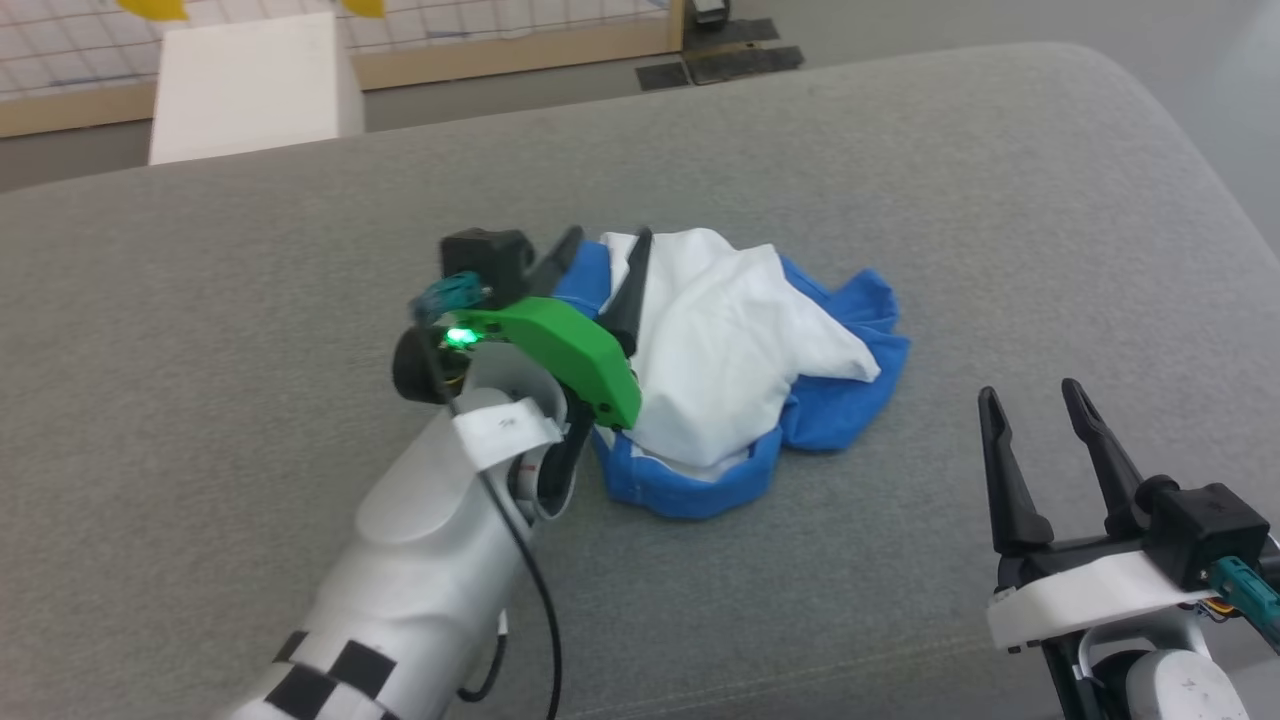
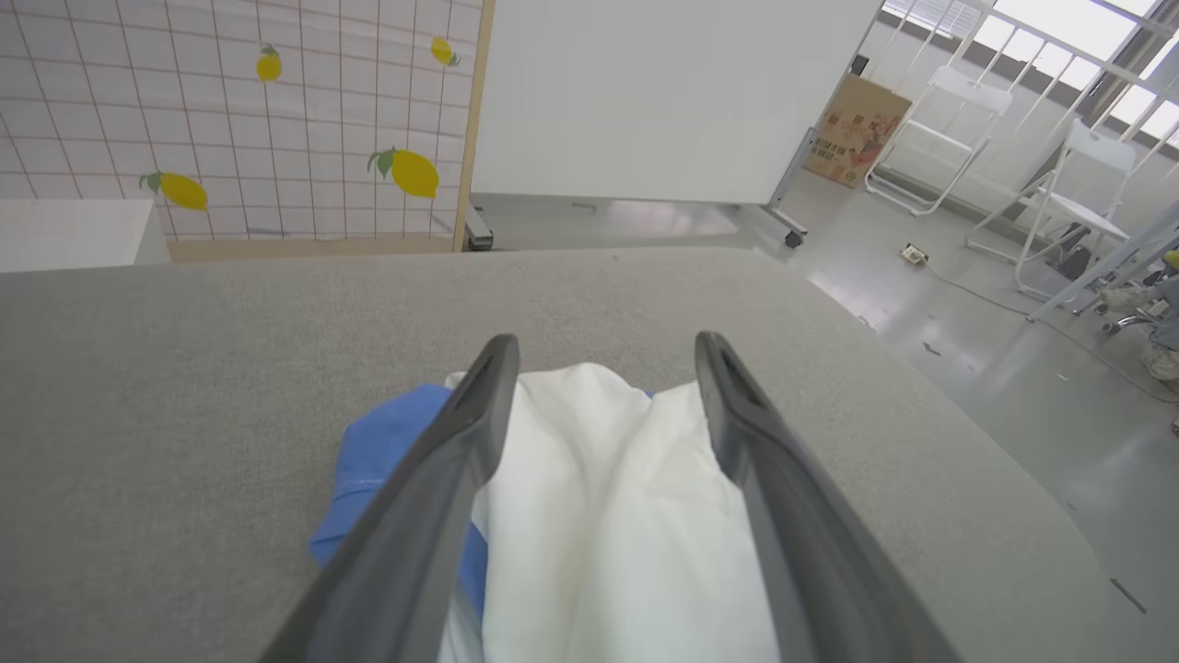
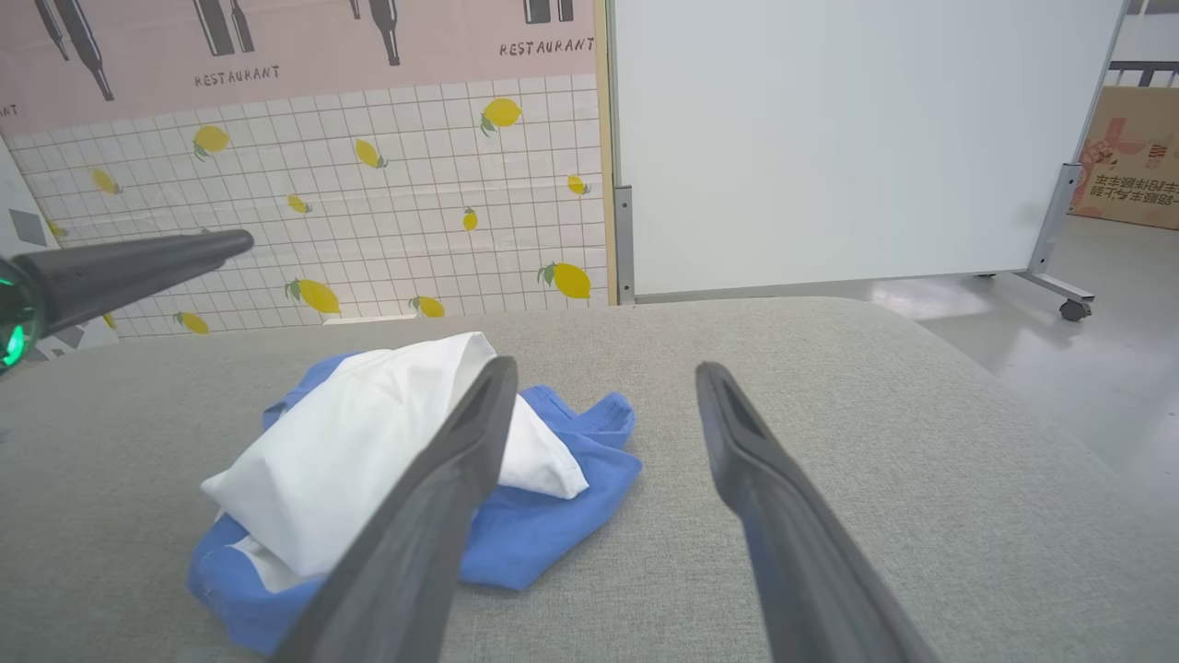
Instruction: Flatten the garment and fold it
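Nearest me, my right end effector [image 1: 1031,392] hovers over bare cloth at the near right of the grey fabric-covered table [image 1: 900,150]. Its two dark fingers are spread wide, empty, and well clear of the work. Further in, the left arm reaches forward, and my left end effector [image 1: 608,240] sits over the far left part of the white-and-blue shirt [image 1: 740,330]. In the left wrist view the fingers are parted, with white cloth lying between and beneath them. I read the left end effector as released and pinching nothing, though I cannot tell whether the fingertips brush the fabric. The shirt lies near the middle of the table as a crumpled heap. The white body is bunched on top, and blue cloth pokes out along the near edge and on the right. I judge the task to be barely started. Nothing is spread flat, no sleeve is laid out and there is no fold. Opening the heap, smoothing it and all the folding are left to do. Past the table's far edge stand a white box [image 1: 250,85], a lemon-patterned wall [image 3: 368,212] and a whiteboard [image 3: 847,138].
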